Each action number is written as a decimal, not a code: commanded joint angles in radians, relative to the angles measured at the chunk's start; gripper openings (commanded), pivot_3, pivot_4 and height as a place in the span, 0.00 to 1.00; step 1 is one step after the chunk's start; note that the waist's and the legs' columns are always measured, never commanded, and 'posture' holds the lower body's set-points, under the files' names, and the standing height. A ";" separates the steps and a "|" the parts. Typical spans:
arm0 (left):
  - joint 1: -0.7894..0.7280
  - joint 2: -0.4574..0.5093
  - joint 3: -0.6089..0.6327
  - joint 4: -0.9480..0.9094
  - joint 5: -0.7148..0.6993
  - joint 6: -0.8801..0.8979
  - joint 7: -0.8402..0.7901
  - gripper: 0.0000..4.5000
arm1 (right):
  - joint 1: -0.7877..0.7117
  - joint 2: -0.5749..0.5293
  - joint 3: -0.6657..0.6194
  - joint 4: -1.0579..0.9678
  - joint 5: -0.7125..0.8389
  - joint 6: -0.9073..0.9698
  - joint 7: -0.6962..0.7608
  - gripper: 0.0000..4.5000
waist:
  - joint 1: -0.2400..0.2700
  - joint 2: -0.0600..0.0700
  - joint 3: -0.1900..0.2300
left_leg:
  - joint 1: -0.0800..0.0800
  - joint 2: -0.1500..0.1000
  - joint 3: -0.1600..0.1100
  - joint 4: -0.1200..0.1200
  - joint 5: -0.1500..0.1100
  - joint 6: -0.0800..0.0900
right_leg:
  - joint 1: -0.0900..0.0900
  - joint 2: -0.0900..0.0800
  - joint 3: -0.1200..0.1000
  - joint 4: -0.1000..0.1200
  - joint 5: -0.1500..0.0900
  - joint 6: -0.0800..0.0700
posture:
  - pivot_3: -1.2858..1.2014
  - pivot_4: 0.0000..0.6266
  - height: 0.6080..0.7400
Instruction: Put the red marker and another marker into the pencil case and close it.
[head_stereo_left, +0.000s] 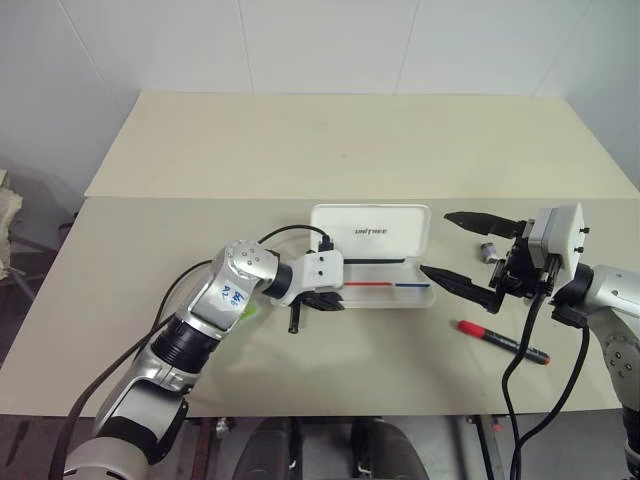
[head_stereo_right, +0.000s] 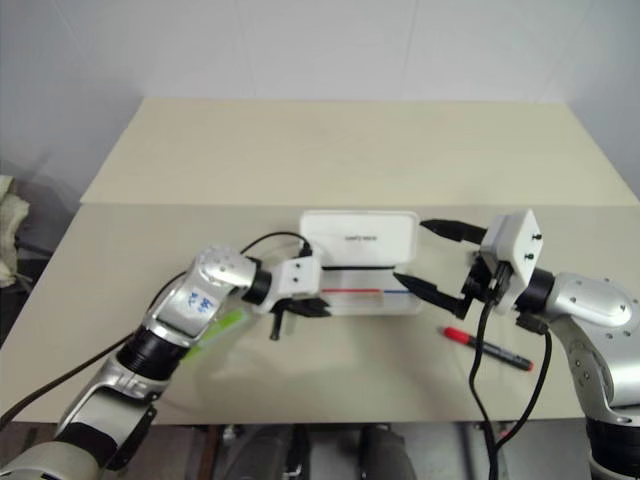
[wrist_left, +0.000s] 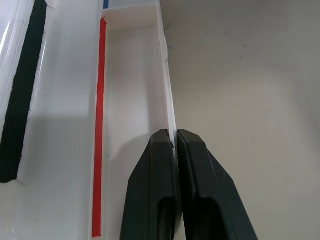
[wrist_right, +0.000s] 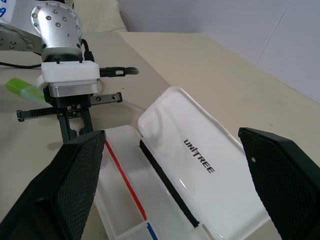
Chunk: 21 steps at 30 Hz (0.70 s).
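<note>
Left gripper (head_stereo_left: 335, 303) closed on pencil case (head_stereo_left: 372, 232) wall | right gripper (head_stereo_left: 462, 249) open | lid print "UNITREE"

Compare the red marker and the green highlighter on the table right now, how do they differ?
The red marker is slim, red-capped and black-barrelled; the green highlighter is translucent light green. The marker lies in the open beside the right gripper; the highlighter is partly hidden under the left arm. Both rest on the table, outside the open pencil case.

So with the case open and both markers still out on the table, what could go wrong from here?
The left gripper is shut on the pencil case front wall; pulling could drag the case. The green highlighter lies half hidden under the left arm, so it could get knocked. The red marker lies near the table's front edge and might roll off.
</note>
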 joint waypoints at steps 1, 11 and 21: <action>0.012 -0.023 -0.045 -0.036 -0.030 0.001 -0.001 0.01 | 0.008 0.002 -0.017 -0.036 0.023 -0.013 0.007 1.00 | -0.001 0.000 0.000 | 0.000 0.000 0.000 0.000 0.000 0.000 | 0.000 0.000 0.000 0.000 0.000 0.000 | 0.52 0.24 1.00; 0.041 -0.042 -0.070 0.007 -0.023 -0.030 0.047 0.01 | 0.001 0.028 0.012 -0.042 0.017 -0.012 -0.014 1.00 | 0.002 0.001 0.000 | 0.000 0.000 0.000 0.000 0.000 0.000 | 0.000 -0.001 0.000 0.000 0.000 0.000 | 0.52 0.24 1.00; 0.093 -0.047 -0.009 -0.028 -0.081 0.041 0.105 0.50 | -0.013 0.052 0.050 -0.033 -0.001 -0.019 -0.030 1.00 | -0.003 0.001 -0.001 | 0.000 0.000 0.000 -0.001 0.000 0.000 | 0.000 -0.002 0.000 -0.001 0.000 0.000 | 0.52 0.24 1.00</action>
